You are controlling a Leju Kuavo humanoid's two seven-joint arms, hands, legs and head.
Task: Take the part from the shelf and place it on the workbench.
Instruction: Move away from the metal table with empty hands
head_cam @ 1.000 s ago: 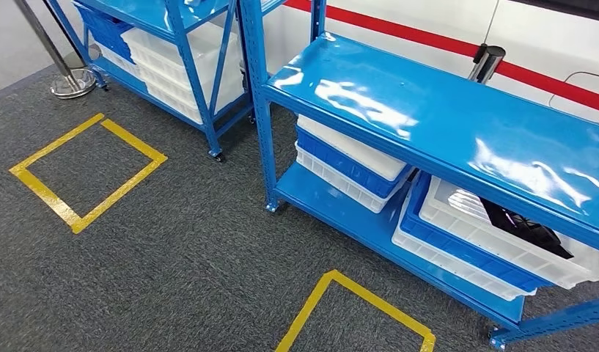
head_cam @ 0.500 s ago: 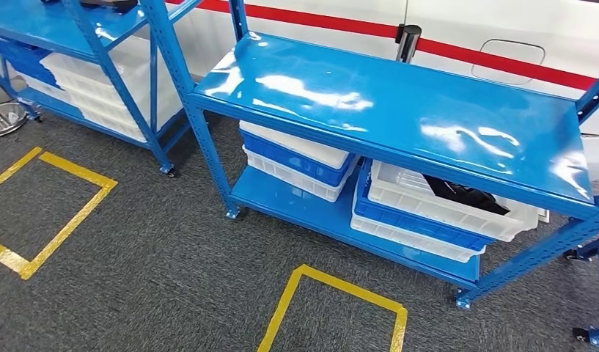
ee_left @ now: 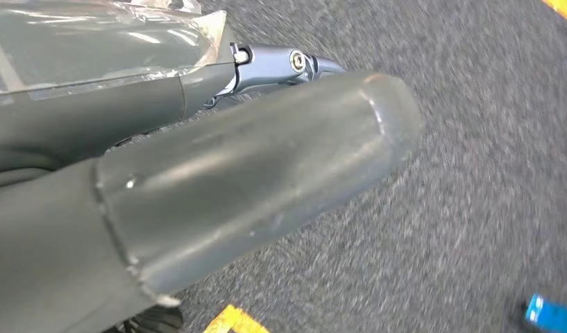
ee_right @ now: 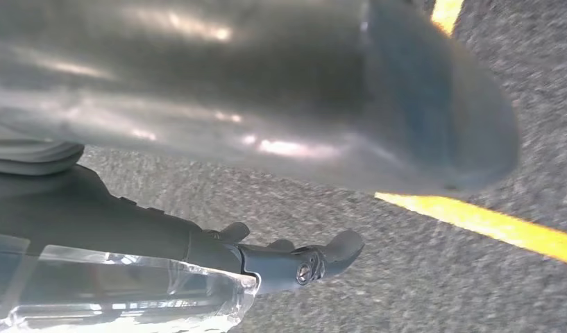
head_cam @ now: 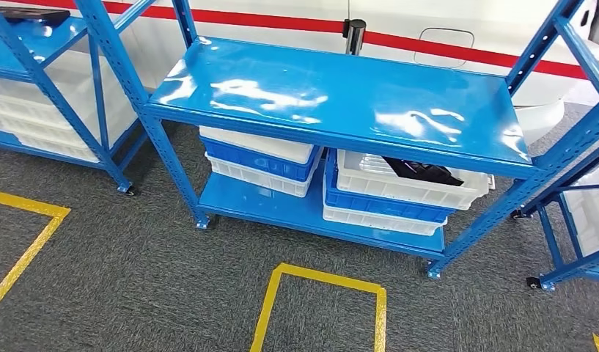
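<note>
A black part (head_cam: 422, 172) lies in the top white bin (head_cam: 399, 192) of a stack on the lower right level of the blue shelf (head_cam: 340, 95), half hidden under the shelf's bare top board. My left hand (ee_left: 252, 159) hangs over grey carpet, its thick thumb stretched out and a dark finger (ee_left: 287, 66) apart from it, holding nothing. My right hand (ee_right: 266, 139) also hangs above the carpet with its thumb extended away from its fingers (ee_right: 301, 262), and nothing is in it.
A yellow taped square (head_cam: 322, 308) marks the floor in front of the shelf. White and blue bins (head_cam: 256, 158) are stacked on the lower left level. Another blue shelf (head_cam: 47, 95) stands at the left, carrying a dark item (head_cam: 25, 15). A third rack (head_cam: 575, 183) is at the right.
The whole picture has shifted: the camera turned right, so the shelf with the black part now sits in the middle and the left-hand yellow square has slid nearly out of view.
</note>
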